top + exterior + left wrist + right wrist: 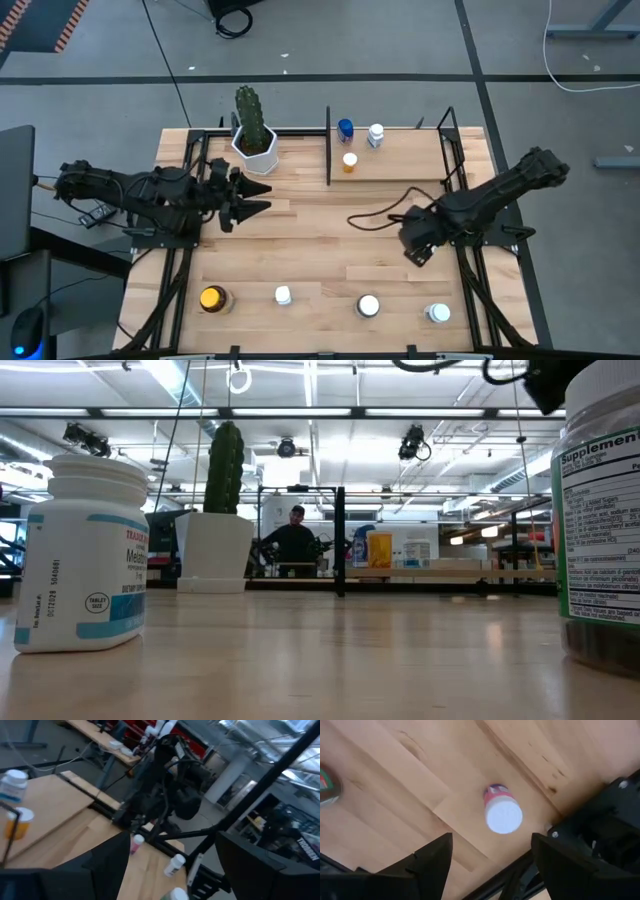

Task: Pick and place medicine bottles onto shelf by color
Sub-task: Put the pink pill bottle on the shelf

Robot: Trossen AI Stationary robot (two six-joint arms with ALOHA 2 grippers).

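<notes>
I see the right gripper (418, 250) hanging above the tabletop (320, 235), fingers spread wide with nothing between them. Directly below and ahead of it stands a pink-bodied, white-capped bottle (502, 811), clear of both fingers. Farther out along the near edge stand a white-capped bottle (368, 305), a small white one (283, 294) and an amber one (212, 298). Beyond the gripper, the shelf (400, 158) carries blue (345, 128), white (376, 134) and orange (349, 161) bottles. The left gripper (262, 197) waits beside the cactus pot (254, 146), open and empty.
</notes>
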